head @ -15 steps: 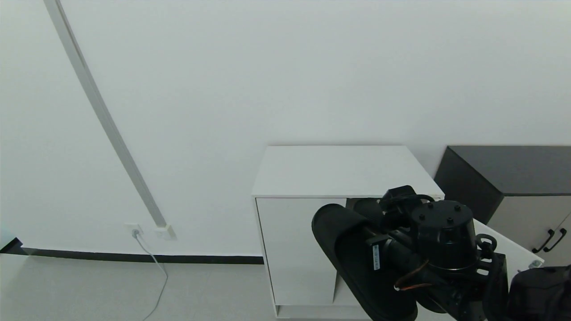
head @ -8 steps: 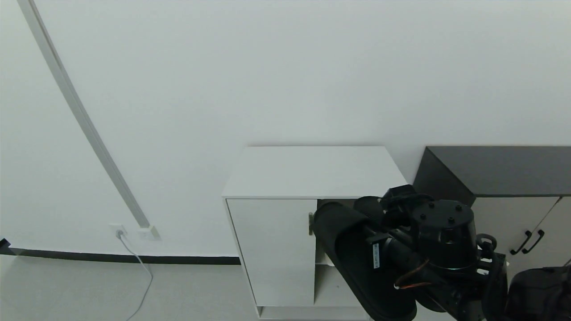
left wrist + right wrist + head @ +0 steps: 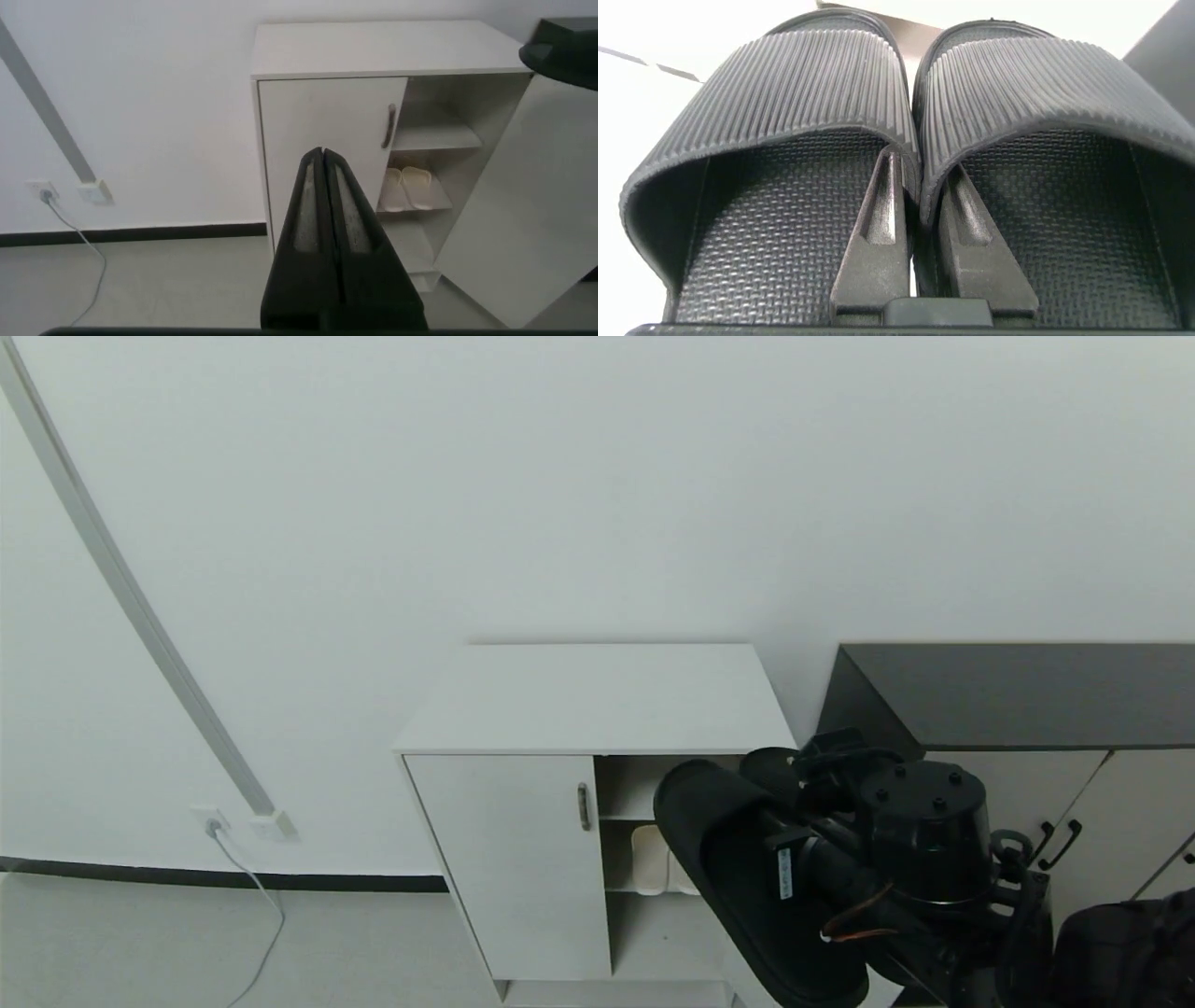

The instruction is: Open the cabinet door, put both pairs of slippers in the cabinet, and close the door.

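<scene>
A white cabinet (image 3: 588, 700) stands against the wall. Its left door (image 3: 504, 859) is closed and its right side stands open. A cream pair of slippers (image 3: 653, 861) lies on the middle shelf. My right gripper (image 3: 924, 238) is shut on a black pair of slippers (image 3: 785, 121), pinching their inner sides together. It holds the black slippers (image 3: 747, 868) in front of the open compartment. My left gripper (image 3: 324, 159) is shut and empty, facing the cabinet (image 3: 374, 47) from some way back. From there I see the cream slippers (image 3: 416, 187) and the swung-out right door (image 3: 533, 187).
A grey cabinet with a dark top (image 3: 1008, 695) and black handles (image 3: 1055, 840) stands close to the right of the white one. A wall socket with a hanging cable (image 3: 213, 821) is at the left. Open floor (image 3: 187, 943) lies in front of it.
The whole head picture has shifted, so the camera moved: the cabinet now sits further left and its open shelves with the cream slippers show. The black slippers stay held as before.
</scene>
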`<state>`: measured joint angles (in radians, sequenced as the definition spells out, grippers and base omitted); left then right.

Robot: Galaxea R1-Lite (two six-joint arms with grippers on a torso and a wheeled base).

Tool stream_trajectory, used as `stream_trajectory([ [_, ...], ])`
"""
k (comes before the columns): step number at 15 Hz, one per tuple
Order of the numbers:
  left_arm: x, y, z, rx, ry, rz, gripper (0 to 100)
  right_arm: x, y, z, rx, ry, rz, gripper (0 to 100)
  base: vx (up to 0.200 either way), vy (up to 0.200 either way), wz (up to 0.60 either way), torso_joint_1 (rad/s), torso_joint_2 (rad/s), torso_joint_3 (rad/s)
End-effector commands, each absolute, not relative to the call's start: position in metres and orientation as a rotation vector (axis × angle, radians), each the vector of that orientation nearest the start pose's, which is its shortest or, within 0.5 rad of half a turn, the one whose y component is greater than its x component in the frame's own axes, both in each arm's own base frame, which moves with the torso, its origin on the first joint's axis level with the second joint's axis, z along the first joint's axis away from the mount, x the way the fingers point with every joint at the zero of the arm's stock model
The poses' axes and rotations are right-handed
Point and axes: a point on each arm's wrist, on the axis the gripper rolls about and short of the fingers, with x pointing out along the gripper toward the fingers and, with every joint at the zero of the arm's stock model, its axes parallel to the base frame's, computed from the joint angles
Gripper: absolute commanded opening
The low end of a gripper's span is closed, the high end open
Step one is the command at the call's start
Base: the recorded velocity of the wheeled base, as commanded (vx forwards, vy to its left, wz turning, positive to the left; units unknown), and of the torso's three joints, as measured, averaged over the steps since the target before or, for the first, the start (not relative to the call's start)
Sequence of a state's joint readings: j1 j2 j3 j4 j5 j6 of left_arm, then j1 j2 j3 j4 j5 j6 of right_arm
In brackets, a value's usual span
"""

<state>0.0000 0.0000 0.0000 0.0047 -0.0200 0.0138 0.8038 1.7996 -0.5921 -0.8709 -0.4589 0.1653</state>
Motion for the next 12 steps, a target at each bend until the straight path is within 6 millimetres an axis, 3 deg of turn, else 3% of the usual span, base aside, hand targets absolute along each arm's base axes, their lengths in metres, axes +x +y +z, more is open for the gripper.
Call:
stream_trajectory([
  [1, -0.0227, -0.0004, 0.0750, 0.014, 0.006, -0.020, 0, 0.2118, 0.2060, 0.1207, -0.041, 0.306, 0.318, 0, 0.000, 0.000, 0.00, 0.000, 0.00, 0.000],
  [12, -0.0227, -0.0004, 0.0750, 0.014, 0.006, -0.020, 0, 0.2118, 0.2061, 0.1194, -0.044, 0.310, 0.320, 0, 0.000, 0.000, 0.00, 0.000, 0.00, 0.000],
])
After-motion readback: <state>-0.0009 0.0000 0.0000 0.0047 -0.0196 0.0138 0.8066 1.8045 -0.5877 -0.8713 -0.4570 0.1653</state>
